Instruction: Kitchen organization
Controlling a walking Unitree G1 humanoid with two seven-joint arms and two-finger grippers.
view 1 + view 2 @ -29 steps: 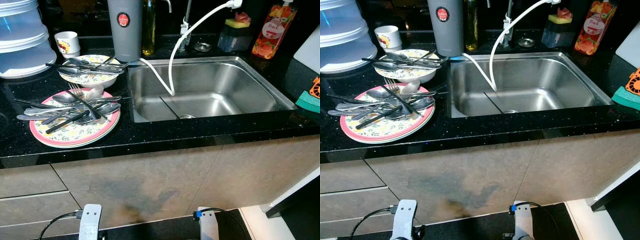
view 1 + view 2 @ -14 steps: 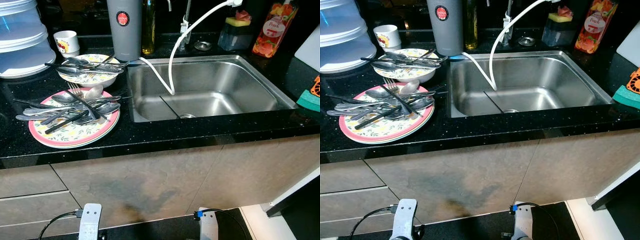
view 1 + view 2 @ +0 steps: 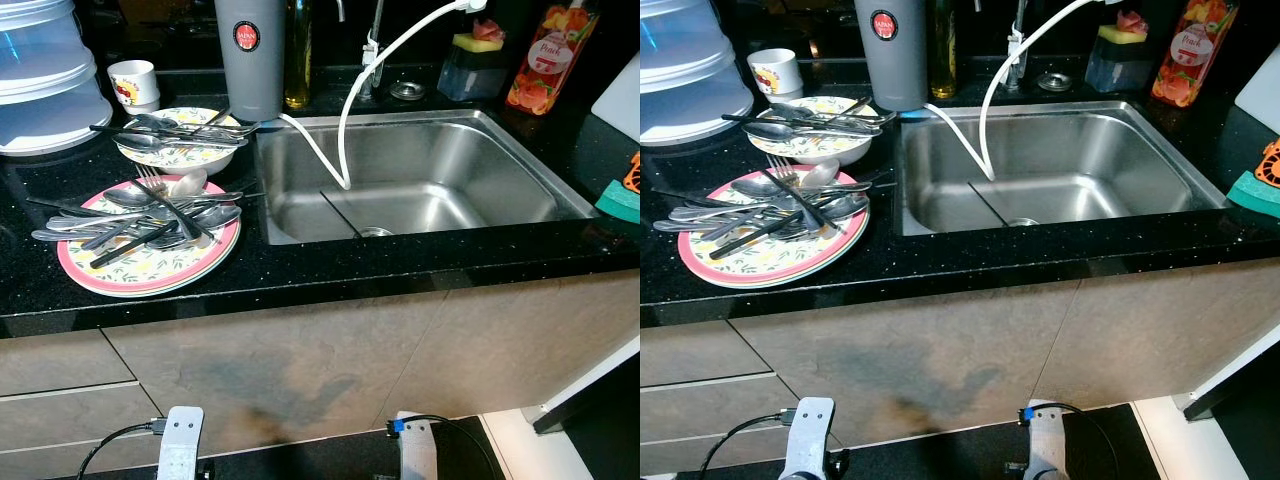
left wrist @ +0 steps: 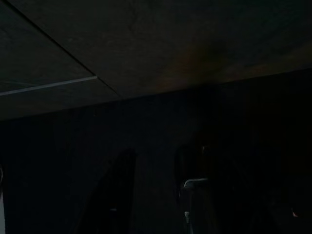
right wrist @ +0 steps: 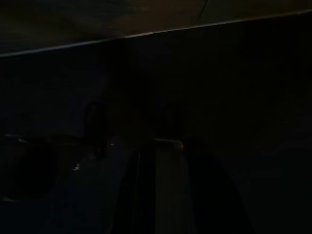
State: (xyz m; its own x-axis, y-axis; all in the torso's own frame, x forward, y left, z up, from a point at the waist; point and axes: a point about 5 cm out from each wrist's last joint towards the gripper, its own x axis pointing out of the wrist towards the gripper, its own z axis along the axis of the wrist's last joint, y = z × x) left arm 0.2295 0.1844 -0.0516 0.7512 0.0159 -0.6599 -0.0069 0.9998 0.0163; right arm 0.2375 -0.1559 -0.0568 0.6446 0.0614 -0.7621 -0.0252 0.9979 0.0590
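A heap of grey metal spoons and forks (image 3: 140, 215) lies on a pink-rimmed floral plate (image 3: 150, 270) on the black speckled table (image 3: 330, 270), left of the stainless steel sink (image 3: 420, 180), most handles running left to right. Both arms hang low before the cabinet; whether the left hand (image 4: 151, 195) and right hand (image 5: 131, 146) are spread cannot be told in the dark wrist views.

Both head eyes look down at the sink (image 3: 420, 175); wrist views face dark cabinet fronts.

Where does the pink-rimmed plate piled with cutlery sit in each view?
Left eye view: pink-rimmed plate on the black counter, left of the sink, below the floral bowl.
Right eye view: same plate, left of the sink.
Left wrist view: too dark to tell.
Right wrist view: too dark to tell.
Shared landmark: grey tumbler.
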